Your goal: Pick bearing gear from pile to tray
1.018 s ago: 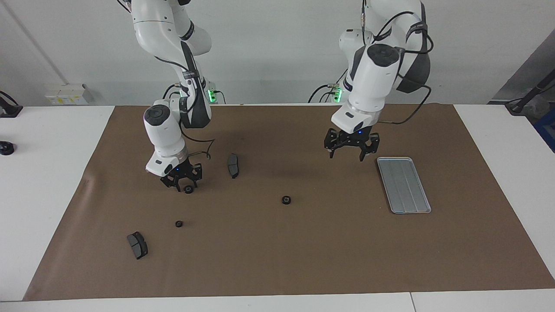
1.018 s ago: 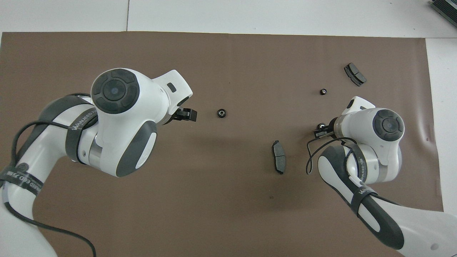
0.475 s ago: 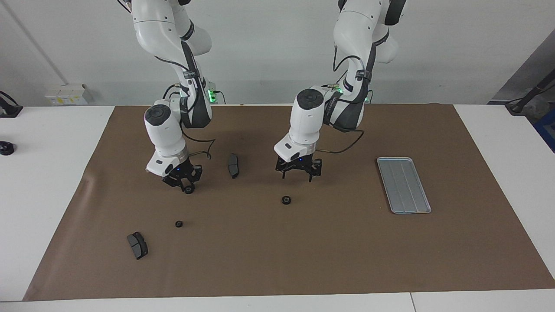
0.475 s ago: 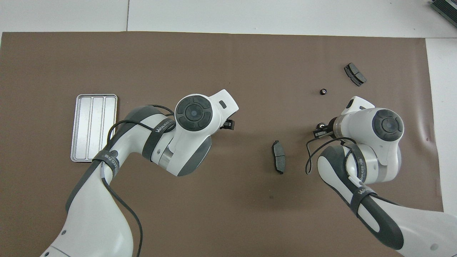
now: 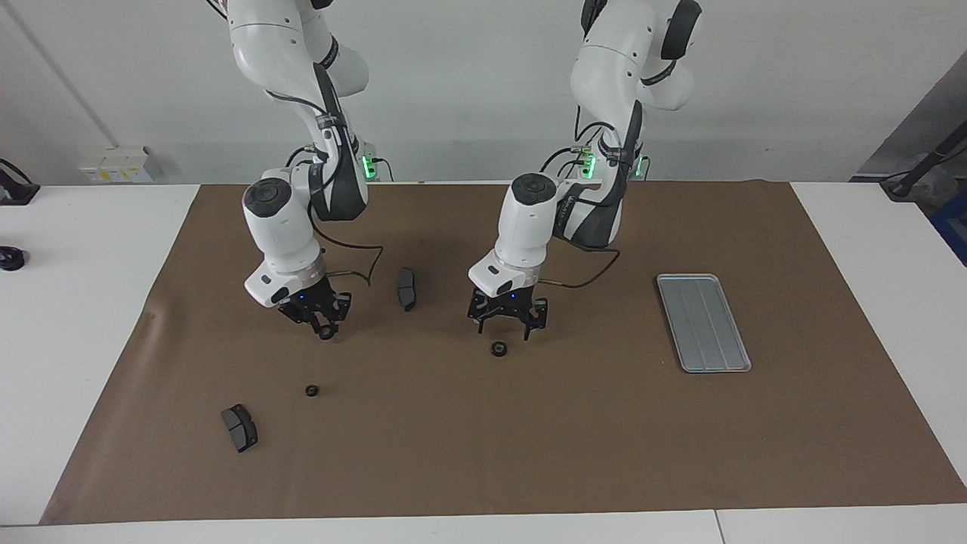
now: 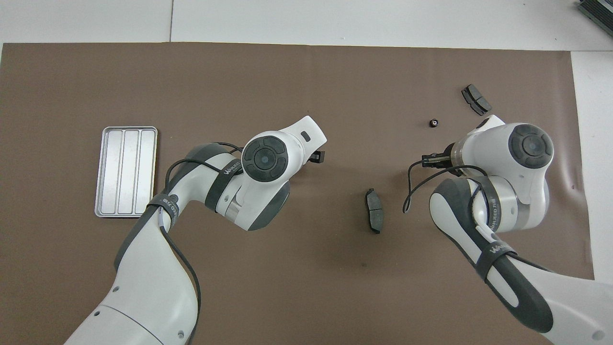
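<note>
Three small black bearing gears show on the brown mat. My right gripper (image 5: 325,329) (image 6: 429,159) is shut on one of them (image 5: 326,333), just above the mat toward the right arm's end. A second gear (image 5: 498,348) lies mid-mat. My left gripper (image 5: 505,331) (image 6: 317,156) hangs open just over it, and the left hand hides that gear in the overhead view. The third gear (image 5: 310,391) (image 6: 433,123) lies farther from the robots than the right gripper. Toward the left arm's end lies the silvery grooved tray (image 5: 702,323) (image 6: 126,171), with nothing in it.
One dark grey brake pad (image 5: 407,288) (image 6: 374,216) lies between the two grippers. Another brake pad (image 5: 239,427) (image 6: 476,99) lies far from the robots at the right arm's end. The brown mat (image 5: 574,438) covers most of the white table.
My left arm swung from beside the tray to over the mid-mat gear and came down, still open. My right gripper closed on its gear and rose slightly.
</note>
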